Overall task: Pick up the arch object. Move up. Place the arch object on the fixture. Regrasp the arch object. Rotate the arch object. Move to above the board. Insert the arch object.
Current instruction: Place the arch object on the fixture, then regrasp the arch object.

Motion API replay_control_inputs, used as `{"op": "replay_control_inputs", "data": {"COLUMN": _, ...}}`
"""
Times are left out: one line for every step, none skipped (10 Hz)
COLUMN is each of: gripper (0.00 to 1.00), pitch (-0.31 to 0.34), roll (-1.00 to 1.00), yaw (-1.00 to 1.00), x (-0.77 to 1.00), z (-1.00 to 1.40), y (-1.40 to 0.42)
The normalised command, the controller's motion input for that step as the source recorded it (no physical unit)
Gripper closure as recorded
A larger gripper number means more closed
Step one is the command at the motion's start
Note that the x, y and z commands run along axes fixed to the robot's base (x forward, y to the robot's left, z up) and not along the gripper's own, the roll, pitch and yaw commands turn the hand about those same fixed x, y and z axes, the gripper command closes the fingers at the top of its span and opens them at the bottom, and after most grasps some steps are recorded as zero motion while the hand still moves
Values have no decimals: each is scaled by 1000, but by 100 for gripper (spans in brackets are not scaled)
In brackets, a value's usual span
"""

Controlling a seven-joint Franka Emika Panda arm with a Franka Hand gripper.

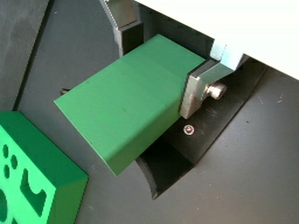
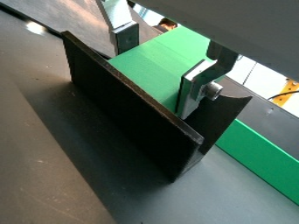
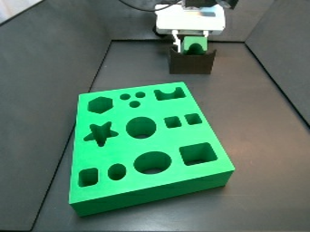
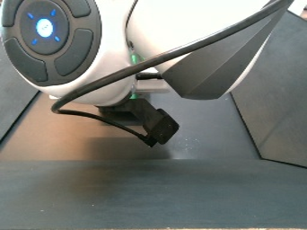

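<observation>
While the gripper [image 1: 158, 74] hung over the fixture [image 2: 140, 122] at the far end of the floor, its fingers [image 1: 201, 87] clamped the arch object [image 1: 128, 105] — the block sat on the fixture, well apart from the board [image 3: 145, 149].

Dark matte floor [image 3: 242, 109] — low dark side walls [image 3: 36, 91] flanking it

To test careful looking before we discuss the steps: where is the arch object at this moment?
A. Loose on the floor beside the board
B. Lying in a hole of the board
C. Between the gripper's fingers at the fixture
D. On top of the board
C: in both wrist views the arch object sits between the gripper fingers, at the fixture, away from the board.
</observation>
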Motion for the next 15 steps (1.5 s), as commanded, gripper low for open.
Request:
{"op": "replay_control_inputs", "data": {"gripper": 100, "pitch": -32, "roll": -83, "yaw": -26, "x": 68, "z": -631, "y": 46}}
{"op": "replay_control_inputs", "data": {"gripper": 100, "pitch": -31, "roll": -83, "yaw": -19, "x": 67, "z": -632, "y": 44}}
{"op": "replay_control_inputs", "data": {"gripper": 100, "pitch": 0, "roll": 0, "yaw": 0, "x": 0, "z": -167, "y": -500}}
{"op": "replay_control_inputs", "data": {"gripper": 0, "pitch": 0, "roll": 0, "yaw": 0, "x": 0, "z": 0, "y": 0}}
{"op": "replay_control_inputs", "data": {"gripper": 0, "pitch": -9, "roll": -12, "yaw": 0, "x": 0, "z": 1000, "y": 0}}
{"op": "replay_control_inputs", "data": {"gripper": 0, "pitch": -7, "roll": -6, "yaw": 5, "x": -6, "z": 1000, "y": 0}}
{"op": "replay_control_inputs", "data": {"gripper": 0, "pitch": -6, "roll": 9, "yaw": 17, "x": -22, "z": 1000, "y": -1}}
{"op": "replay_control_inputs", "data": {"gripper": 0, "pitch": -4, "roll": 19, "yaw": 23, "x": -29, "z": 1000, "y": -3}}
{"op": "replay_control_inputs", "data": {"gripper": 0, "pitch": 2, "roll": 26, "yaw": 26, "x": -40, "z": 1000, "y": -2}}
{"op": "replay_control_inputs", "data": {"gripper": 0, "pitch": 10, "roll": 27, "yaw": 27, "x": -42, "z": 874, "y": 1}}
{"op": "replay_control_inputs", "data": {"gripper": 0, "pitch": 15, "roll": 28, "yaw": 25, "x": -44, "z": 749, "y": 2}}
{"op": "replay_control_inputs", "data": {"gripper": 0, "pitch": 31, "roll": 25, "yaw": 22, "x": -33, "z": 438, "y": 5}}
{"op": "replay_control_inputs", "data": {"gripper": 0, "pitch": 41, "roll": 24, "yaw": 18, "x": -32, "z": 246, "y": 4}}
{"op": "replay_control_inputs", "data": {"gripper": 0, "pitch": 70, "roll": 1000, "yaw": 20, "x": -97, "z": 863, "y": -1000}}
{"op": "replay_control_inputs", "data": {"gripper": 0, "pitch": 68, "roll": 1000, "yaw": 20, "x": -87, "z": 820, "y": -1000}}
